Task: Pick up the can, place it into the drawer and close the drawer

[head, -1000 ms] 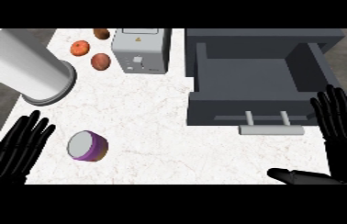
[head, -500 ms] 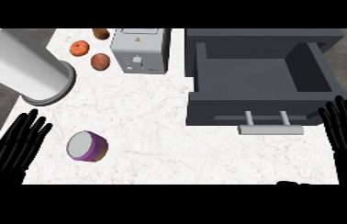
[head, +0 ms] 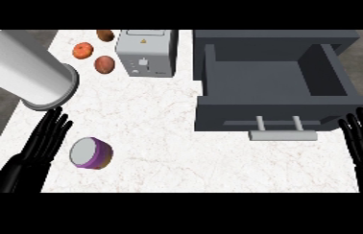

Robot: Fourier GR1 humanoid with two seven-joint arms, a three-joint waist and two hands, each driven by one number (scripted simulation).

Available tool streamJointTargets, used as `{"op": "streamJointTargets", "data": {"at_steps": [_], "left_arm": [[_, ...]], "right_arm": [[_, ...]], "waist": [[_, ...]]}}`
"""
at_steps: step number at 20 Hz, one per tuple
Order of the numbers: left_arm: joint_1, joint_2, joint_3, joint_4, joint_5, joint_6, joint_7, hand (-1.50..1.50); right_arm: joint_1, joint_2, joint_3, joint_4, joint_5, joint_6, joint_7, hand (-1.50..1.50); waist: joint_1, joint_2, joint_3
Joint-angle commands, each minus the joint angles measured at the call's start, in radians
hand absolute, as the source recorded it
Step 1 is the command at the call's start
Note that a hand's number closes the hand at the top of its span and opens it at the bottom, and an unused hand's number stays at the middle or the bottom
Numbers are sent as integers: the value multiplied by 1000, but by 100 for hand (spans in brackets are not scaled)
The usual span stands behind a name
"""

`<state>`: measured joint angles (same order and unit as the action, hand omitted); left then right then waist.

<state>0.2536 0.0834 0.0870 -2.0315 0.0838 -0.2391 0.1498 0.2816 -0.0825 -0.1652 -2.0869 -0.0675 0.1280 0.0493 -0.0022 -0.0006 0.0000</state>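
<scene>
- The can [head: 90, 153] stands upright near the front left corner of the worktop [head: 163, 132], its pale end facing up and its purple wall showing; it sits exactly where it sat a second ago, so nothing has lifted it yet.
- Our left robot hand [head: 39, 146] is just beside the can on its left, fingers straight and spread, holding nothing. It has crept a little closer to the can over the last second, though we cannot tell whether it touches it.
- The drawer [head: 273, 91] stands pulled out at the right side of the worktop, its grey box bare inside and its handle [head: 282, 132] facing the front edge. It is ready to receive the can.
- Our right robot hand [head: 353, 137] shows only as straight fingers at the right edge, beside the drawer's front; it has drawn back out of view compared with a second ago, holding nothing.
- We judge the pick-up has not begun: the left robot hand must next close round the can.
- Further off stand a toaster [head: 147, 53], three round fruits [head: 103, 64] and a large metal cylinder [head: 32, 77] by the left edge.
</scene>
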Motion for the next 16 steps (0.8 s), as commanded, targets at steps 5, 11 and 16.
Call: {"op": "streamJointTargets", "data": {"at_steps": [5, 11, 16], "left_arm": [[-27, -1, 36, 148, -38, -19, -100, -150], [-98, 41, 131, 298, -12, -34, -182, -150], [-72, 0, 91, 346, -95, -2, -261, -150]], "right_arm": [[51, 28, -18, -20, -11, 37, -37, -150], [-54, 4, -29, 7, 22, 15, 33, -150], [-10, 58, 3, 34, 65, 23, -48, -150]], "waist": [[-1, 0, 0], [1, 1, 0], [1, 0, 0]]}}
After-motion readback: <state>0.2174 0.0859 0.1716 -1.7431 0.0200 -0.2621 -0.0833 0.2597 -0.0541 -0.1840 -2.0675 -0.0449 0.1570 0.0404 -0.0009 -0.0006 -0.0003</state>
